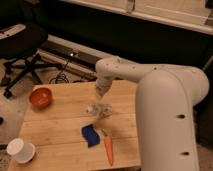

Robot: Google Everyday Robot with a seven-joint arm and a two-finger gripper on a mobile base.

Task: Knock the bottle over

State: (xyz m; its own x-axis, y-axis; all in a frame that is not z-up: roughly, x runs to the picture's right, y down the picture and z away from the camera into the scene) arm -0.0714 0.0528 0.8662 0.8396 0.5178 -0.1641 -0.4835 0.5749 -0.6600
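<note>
Bottle [99, 109] lies toppled at frame centre, long axis left-right; gripper [101, 91] just above; jaws' opening unreadable.
</note>
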